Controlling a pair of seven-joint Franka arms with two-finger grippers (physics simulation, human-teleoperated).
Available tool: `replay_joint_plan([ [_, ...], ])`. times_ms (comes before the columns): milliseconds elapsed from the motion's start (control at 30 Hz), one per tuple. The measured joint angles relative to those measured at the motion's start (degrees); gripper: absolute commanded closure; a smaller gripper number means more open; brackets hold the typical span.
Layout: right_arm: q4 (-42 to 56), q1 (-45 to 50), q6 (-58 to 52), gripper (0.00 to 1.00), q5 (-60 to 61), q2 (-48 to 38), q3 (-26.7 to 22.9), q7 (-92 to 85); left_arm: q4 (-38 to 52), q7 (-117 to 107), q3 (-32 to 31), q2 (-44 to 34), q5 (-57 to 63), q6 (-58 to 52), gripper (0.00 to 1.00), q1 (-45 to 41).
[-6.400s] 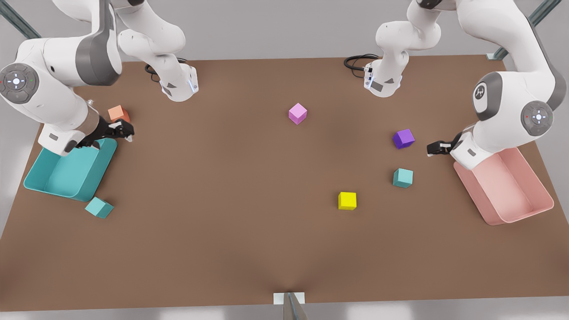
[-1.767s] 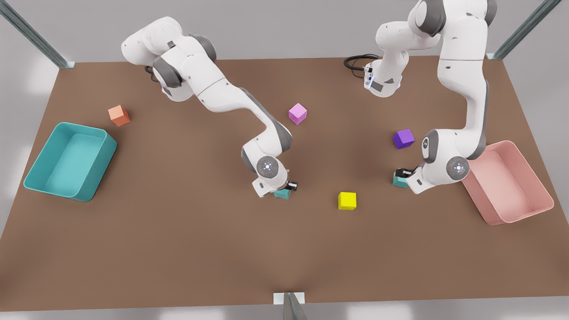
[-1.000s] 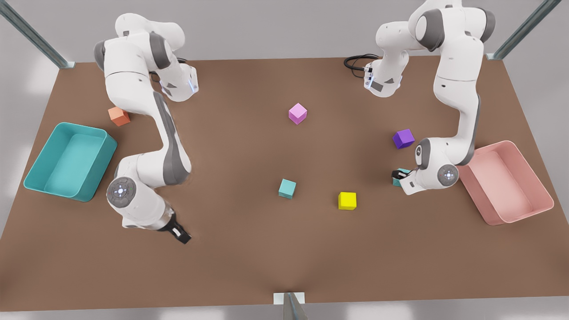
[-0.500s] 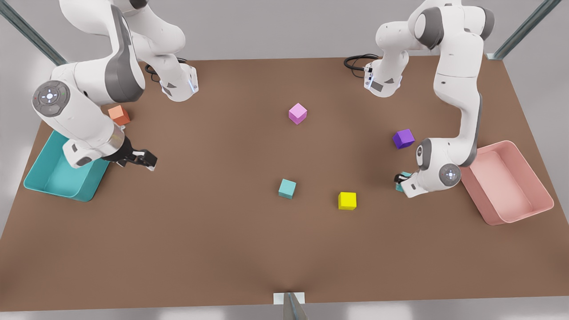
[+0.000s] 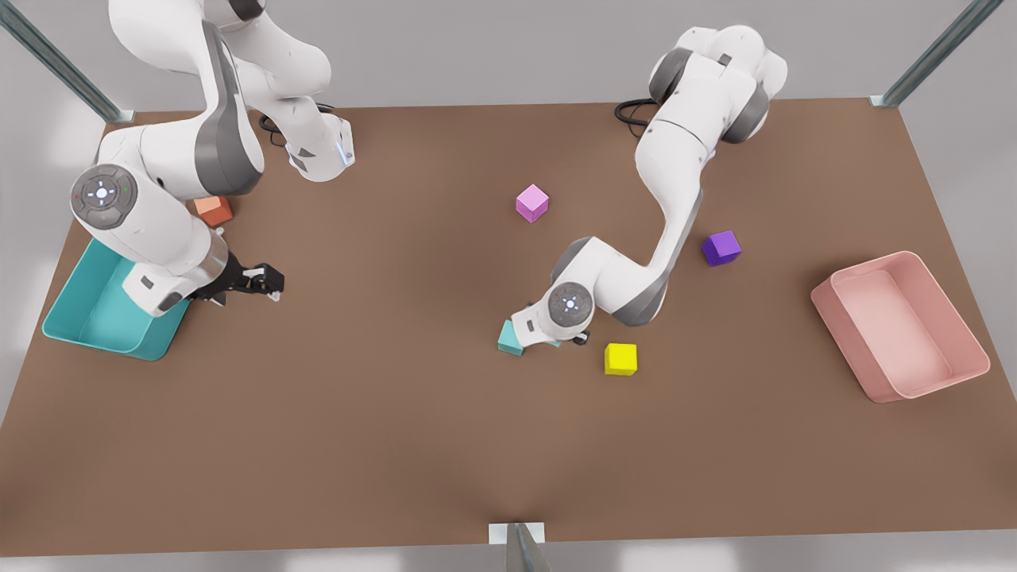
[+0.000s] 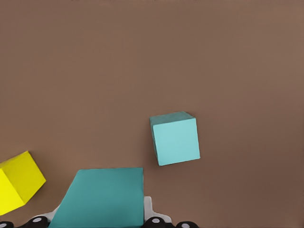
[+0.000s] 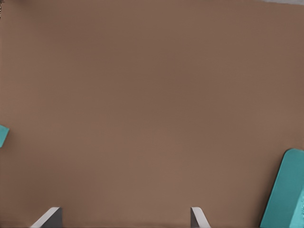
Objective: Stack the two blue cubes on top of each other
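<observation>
One blue cube (image 5: pixel 508 338) rests on the brown table near the centre, partly covered by a wrist in the front view; it also shows in the left wrist view (image 6: pixel 175 138). The second blue cube (image 6: pixel 102 198) is held in my left gripper (image 6: pixel 100 214), which is shut on it. This gripper (image 5: pixel 558 340) hangs just to the front view's right of the resting cube, offset from it rather than over it. My right gripper (image 5: pixel 266 282) waits open beside the teal bin, its fingertips (image 7: pixel 47 217) wide apart over bare table.
A yellow cube (image 5: pixel 620 358) sits close to the left gripper, on the front view's right. A pink cube (image 5: pixel 531 202), purple cube (image 5: pixel 721 247) and orange cube (image 5: pixel 213 210) lie farther back. The teal bin (image 5: pixel 87 338) and pink bin (image 5: pixel 941 381) flank the table.
The left arm has carried its blue cube from beside the pink bin across to the centre, next to the resting blue cube. The right arm has barely shifted by the teal bin.
</observation>
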Motion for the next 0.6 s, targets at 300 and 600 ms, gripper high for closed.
replay_joint_plan([
  [300, -0.05, -0.08, -0.11, 0.00, -0.11, 0.49, -0.20, -4.11, 7.77, -13.79, -0.09, 8.29, -0.81, 0.70, 0.45, -5.12],
  [600, 5.58, 0.01, -0.75, 0.00, -1.41, 3.99, -0.19, -7.34, 7.79, -22.39, -0.09, 8.95, -1.13, 1.03, 0.22, -5.74],
])
